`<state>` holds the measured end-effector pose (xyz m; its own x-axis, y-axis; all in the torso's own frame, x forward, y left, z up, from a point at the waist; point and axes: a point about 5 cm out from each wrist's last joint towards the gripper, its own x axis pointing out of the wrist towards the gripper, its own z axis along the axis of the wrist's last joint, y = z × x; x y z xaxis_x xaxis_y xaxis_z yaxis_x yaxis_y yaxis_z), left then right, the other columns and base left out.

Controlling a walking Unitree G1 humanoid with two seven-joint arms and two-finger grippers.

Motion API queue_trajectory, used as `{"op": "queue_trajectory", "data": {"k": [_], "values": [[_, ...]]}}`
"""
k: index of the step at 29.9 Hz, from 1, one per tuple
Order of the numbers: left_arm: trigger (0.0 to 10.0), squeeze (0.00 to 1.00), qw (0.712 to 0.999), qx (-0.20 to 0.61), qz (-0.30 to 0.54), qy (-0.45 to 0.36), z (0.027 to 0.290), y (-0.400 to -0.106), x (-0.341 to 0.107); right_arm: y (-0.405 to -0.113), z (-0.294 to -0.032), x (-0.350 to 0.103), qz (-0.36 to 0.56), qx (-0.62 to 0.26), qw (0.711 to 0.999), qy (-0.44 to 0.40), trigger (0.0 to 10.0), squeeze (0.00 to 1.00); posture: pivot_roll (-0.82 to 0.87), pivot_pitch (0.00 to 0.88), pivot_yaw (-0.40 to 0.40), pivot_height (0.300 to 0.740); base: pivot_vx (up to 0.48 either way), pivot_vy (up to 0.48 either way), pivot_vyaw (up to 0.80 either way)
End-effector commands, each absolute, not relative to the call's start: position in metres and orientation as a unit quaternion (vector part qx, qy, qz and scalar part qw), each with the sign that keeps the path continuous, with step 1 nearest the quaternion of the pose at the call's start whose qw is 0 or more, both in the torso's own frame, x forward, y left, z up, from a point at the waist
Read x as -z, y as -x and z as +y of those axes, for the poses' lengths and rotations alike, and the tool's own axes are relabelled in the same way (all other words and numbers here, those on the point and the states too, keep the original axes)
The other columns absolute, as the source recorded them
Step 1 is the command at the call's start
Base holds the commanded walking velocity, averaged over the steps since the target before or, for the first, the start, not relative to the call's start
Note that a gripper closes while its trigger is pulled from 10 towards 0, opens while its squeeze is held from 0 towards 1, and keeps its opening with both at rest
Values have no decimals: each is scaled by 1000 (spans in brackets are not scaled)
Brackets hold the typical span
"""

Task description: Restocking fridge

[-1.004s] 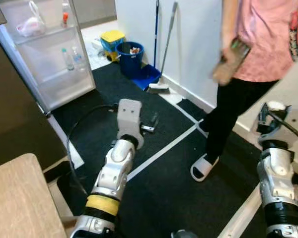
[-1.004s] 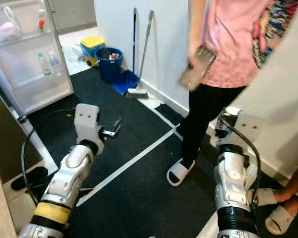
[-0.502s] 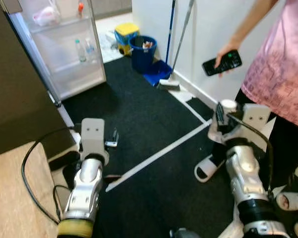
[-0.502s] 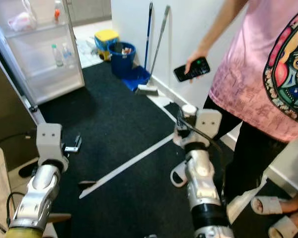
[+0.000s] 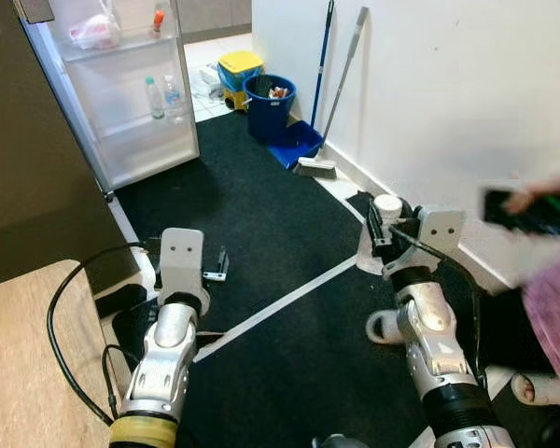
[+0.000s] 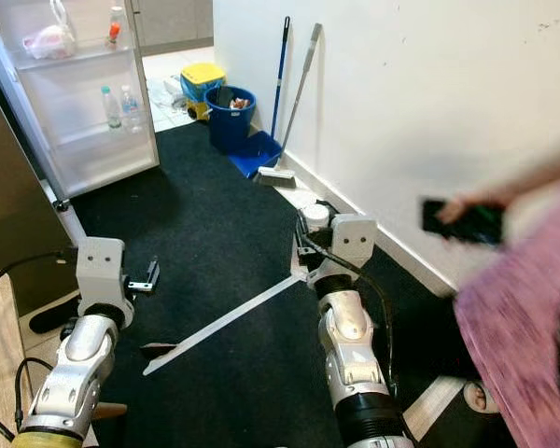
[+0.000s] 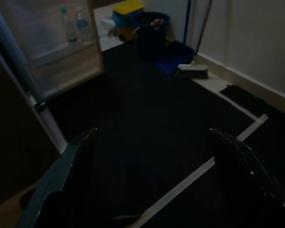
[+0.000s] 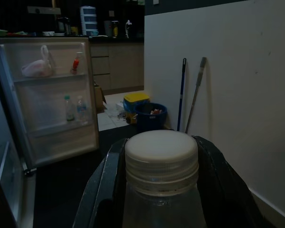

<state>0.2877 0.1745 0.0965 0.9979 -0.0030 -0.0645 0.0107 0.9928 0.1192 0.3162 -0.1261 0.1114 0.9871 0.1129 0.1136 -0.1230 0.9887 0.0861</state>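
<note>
The right gripper is clamped around the neck of a clear bottle with a white cap, one black finger on each side of it, and carries it upright at about waist height over the black carpet. The left gripper is empty, its fingers spread wide, pointing forward over the carpet near a strip of white tape.

Ahead and to the robot's left, the fridge door stands open, its racks holding two small bottles and a plastic bag higher up. A blue bin, a dustpan and a long-handled broom lean near the white wall. At the robot's right a person's hand holds a dark phone.

I'd say this is the carrying step: the bottle is in hand but well apart from the fridge. Next the robot would need to turn left, walk closer, and lift the bottle towards a free spot on a rack.
</note>
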Motion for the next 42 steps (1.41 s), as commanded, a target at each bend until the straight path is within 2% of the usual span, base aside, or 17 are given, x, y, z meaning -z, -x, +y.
{"op": "queue_trajectory", "data": {"k": [1,12,37,42], "values": [[10000,0,997,17,39,-60,167,-288,-91,-313,-129,-112,-62,-55,996,-41,10000,0,12,25,-75,740,277,0,0],[10000,0,997,42,36,-58,151,-292,-90,-312,-131,-112,-61,-52,996,-36,10000,0,-9,19,-55,740,371,0,0],[10000,0,996,57,31,-63,147,-295,-91,-310,-132,-104,-49,-41,997,-41,10000,0,-19,17,-41,740,366,0,0],[10000,0,996,60,31,-63,146,-296,-91,-310,-133,-103,-46,-37,997,-43,10000,0,-17,17,-39,740,343,0,-590]]}}
